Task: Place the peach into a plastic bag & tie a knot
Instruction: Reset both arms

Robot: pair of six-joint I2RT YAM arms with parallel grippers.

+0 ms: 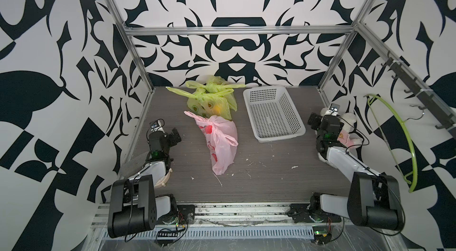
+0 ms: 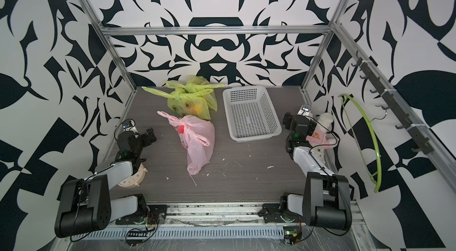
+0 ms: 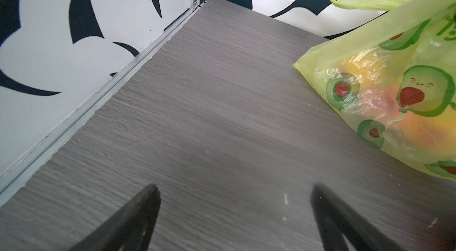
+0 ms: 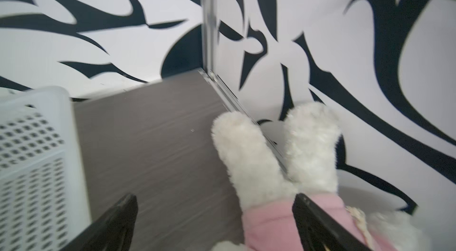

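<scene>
A green plastic bag (image 1: 223, 104) (image 2: 204, 106) printed with avocados lies at the back of the table, its handles knotted. Through it shows a yellow-orange fruit with a pink blush, seemingly the peach (image 3: 387, 106) (image 1: 217, 108). In front of it lies a pink plastic bag (image 1: 222, 143) (image 2: 198, 146), also knotted, with red patches showing. My left gripper (image 1: 176, 134) (image 3: 235, 188) stands open over bare table, left of both bags. My right gripper (image 1: 313, 120) (image 4: 214, 198) is open at the right wall, one finger beside a plush toy (image 4: 249, 163).
A white perforated basket (image 1: 293, 114) (image 4: 32, 153) stands at the back right. The white plush toy in pink (image 1: 346, 136) lies under my right wrist. A round cream gadget (image 2: 133, 178) sits under my left arm. A green hanger (image 1: 407, 136) hangs on the right wall. White crumbs dot the front.
</scene>
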